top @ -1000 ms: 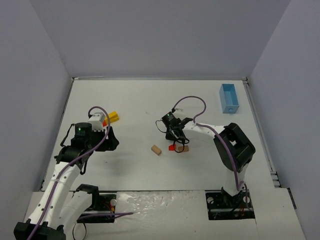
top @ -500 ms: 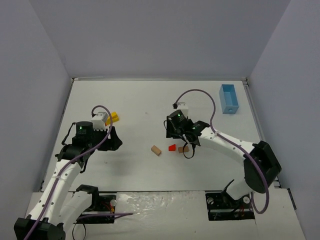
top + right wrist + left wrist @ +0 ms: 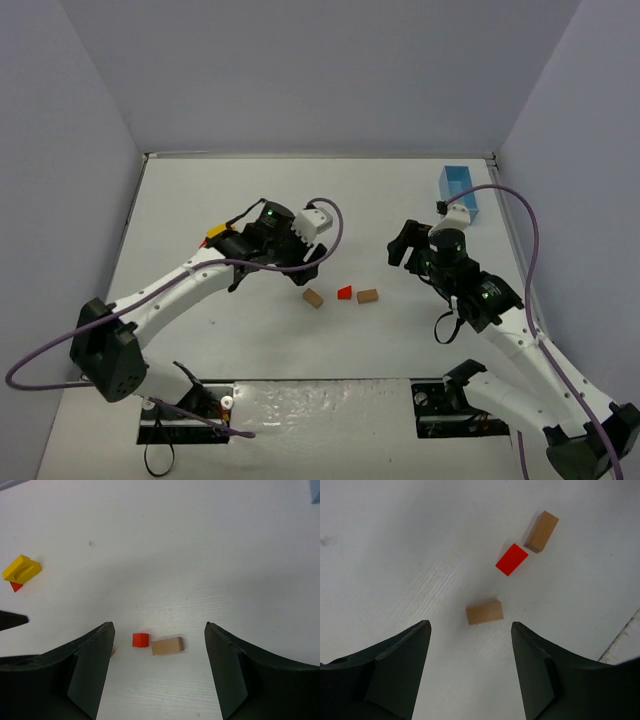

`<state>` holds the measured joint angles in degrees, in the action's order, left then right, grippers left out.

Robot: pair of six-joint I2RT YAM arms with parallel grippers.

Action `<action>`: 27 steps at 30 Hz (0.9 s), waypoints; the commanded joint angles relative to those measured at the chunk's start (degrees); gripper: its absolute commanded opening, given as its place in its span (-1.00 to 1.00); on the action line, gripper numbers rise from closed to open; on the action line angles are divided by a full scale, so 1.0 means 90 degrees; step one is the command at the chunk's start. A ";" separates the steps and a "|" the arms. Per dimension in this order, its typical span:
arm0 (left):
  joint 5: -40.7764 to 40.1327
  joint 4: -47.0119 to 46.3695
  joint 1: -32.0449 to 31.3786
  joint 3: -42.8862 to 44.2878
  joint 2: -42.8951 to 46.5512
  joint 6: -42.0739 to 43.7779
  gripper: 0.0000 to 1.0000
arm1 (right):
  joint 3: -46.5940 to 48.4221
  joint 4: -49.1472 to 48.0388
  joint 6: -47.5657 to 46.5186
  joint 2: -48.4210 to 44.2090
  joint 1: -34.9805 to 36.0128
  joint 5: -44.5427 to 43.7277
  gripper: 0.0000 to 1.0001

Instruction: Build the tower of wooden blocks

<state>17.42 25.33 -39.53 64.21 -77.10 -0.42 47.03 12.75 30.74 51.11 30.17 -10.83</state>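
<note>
no tower stands yet; the pieces lie loose on the table (image 3: 200, 190). near the middle, a left tan block (image 3: 314, 298), a red block (image 3: 345, 293) and a right tan block (image 3: 367, 296) sit in a short row, the red one just beside the right tan one. a yellow block (image 3: 22, 569) with a red wedge (image 3: 16, 586) against it lies well apart to the far left. the left gripper (image 3: 470, 627) hangs over the left tan block, fingers spread wide, holding nothing. the right gripper (image 3: 158, 626) is to the right of the row, also wide apart and empty. a blue box (image 3: 455, 182) sits far right.
</note>
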 commanded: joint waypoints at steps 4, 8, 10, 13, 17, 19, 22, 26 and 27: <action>0.0772 -0.0332 -0.0540 0.1368 -0.2032 0.1517 0.25 | -0.0387 0.0028 0.0109 -0.0658 -0.0076 -0.0343 0.41; 0.0873 -0.0344 -0.0737 0.1731 -0.2647 0.1984 0.25 | -0.0532 0.0039 0.0220 -0.0870 -0.0081 -0.0418 0.44; 0.1001 -0.0342 -0.0784 0.1923 -0.2965 0.2086 0.25 | -0.0613 0.0048 0.0290 -0.1003 -0.0090 -0.0433 0.46; 0.1093 -0.0353 -0.0829 0.2109 -0.3338 0.2058 0.25 | -0.0694 0.0049 0.0334 -0.1062 -0.0090 -0.0380 0.46; 0.1024 -0.0414 -0.0923 0.2198 -0.3713 0.2063 0.25 | -0.0833 0.0062 0.0435 -0.1192 -0.0090 -0.0311 0.47; 0.0964 -0.0578 -0.0933 0.2140 -0.3800 0.2016 0.25 | -0.0881 0.0067 0.0465 -0.1232 -0.0090 -0.0279 0.47; 0.0937 -0.0808 -0.0939 0.2069 -0.3881 0.1874 0.25 | -0.0900 0.0067 0.0471 -0.1200 -0.0090 -0.0271 0.47; 0.0596 -0.1099 -0.0940 0.1982 -0.3980 0.1614 0.15 | -0.0900 0.0067 0.0469 -0.1142 -0.0100 -0.0269 0.47; 0.0527 -0.1218 -0.0940 0.1942 -0.3970 0.1535 0.09 | -0.0908 0.0067 0.0467 -0.1134 -0.0100 -0.0266 0.47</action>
<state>24.36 20.31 -47.38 81.40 -114.53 15.73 38.87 15.70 34.21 40.27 29.54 -12.62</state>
